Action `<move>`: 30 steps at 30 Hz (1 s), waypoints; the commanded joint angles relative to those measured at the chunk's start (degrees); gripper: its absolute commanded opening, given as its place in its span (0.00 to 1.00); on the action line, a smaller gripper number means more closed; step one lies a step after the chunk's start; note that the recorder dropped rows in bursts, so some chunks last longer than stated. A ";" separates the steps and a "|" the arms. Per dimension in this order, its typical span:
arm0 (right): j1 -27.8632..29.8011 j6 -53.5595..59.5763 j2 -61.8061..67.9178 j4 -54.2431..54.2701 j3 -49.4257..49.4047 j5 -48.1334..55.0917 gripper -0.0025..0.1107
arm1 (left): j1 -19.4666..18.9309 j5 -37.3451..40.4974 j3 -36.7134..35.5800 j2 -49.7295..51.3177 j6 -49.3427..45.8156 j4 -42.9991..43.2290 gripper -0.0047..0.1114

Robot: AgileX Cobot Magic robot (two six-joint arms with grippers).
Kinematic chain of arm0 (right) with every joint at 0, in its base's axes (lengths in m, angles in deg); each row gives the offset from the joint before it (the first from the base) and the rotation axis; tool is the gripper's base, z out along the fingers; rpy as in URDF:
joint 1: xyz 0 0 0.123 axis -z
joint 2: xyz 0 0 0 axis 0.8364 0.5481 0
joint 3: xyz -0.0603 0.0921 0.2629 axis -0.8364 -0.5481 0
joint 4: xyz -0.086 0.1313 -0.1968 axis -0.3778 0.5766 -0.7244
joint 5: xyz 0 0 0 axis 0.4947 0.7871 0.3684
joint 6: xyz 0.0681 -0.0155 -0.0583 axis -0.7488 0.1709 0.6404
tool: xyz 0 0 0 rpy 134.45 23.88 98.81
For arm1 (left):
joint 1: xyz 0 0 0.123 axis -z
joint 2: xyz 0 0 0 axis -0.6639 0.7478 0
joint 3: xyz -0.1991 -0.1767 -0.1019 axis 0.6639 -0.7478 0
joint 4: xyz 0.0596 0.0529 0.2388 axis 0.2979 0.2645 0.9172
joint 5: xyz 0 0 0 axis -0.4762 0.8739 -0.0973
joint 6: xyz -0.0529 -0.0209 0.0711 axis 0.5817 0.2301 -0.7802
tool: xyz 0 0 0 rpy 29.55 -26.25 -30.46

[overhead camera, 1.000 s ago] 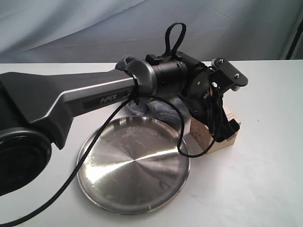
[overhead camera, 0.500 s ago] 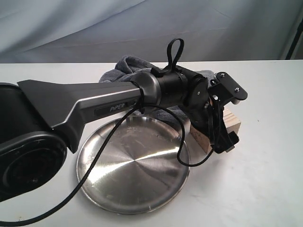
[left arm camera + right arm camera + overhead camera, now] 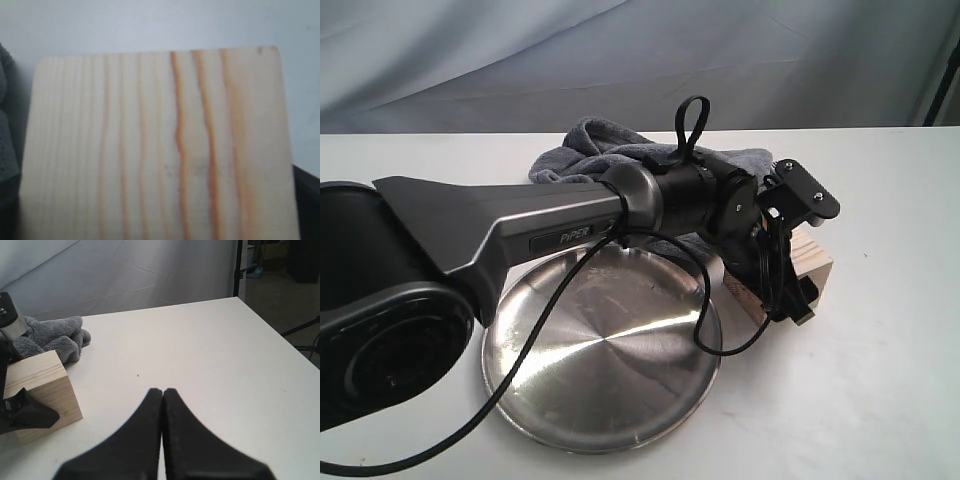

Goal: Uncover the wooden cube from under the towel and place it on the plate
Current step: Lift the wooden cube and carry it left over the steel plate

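Observation:
The wooden cube (image 3: 812, 256) rests on the white table just right of the plate (image 3: 605, 350), uncovered. My left gripper (image 3: 788, 298) reaches down over it, jaws straddling it and pressed to its sides. The left wrist view is filled by the cube's grained top (image 3: 155, 145), with a dark finger (image 3: 307, 200) at its edge. In the right wrist view, one left finger (image 3: 27, 412) lies flat on the cube's side (image 3: 47, 382). The towel (image 3: 590, 150) is bunched behind the arm. My right gripper (image 3: 162, 392) is shut and empty, hovering over bare table, apart from the cube.
The left arm's thick link (image 3: 520, 225) and its black cable (image 3: 705, 300) pass over the plate's back half. The table's far edge (image 3: 235, 299) meets a grey backdrop, with a stand pole (image 3: 239, 267) beyond.
The left arm has sunk lower and its gripper has come down round the cube, jaws drawing in against it. More of the towel shows behind the arm. The cube has stayed in place.

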 commanded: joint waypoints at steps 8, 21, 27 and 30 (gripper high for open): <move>0.20 0.07 -0.25 0.15 -0.16 -0.12 0.02 | 0.02 -0.66 0.17 -0.36 -0.01 0.50 0.37; 0.20 0.07 -0.25 0.15 -0.16 -0.12 0.02 | 0.02 0.80 0.17 -4.32 0.46 0.35 0.04; 0.20 0.07 -0.25 0.15 -0.16 -0.12 0.02 | 0.02 0.90 0.17 -5.48 0.46 0.35 0.04; 0.20 0.07 -0.25 0.15 -0.16 -0.12 0.02 | 0.02 0.90 0.17 -5.95 0.46 0.35 0.04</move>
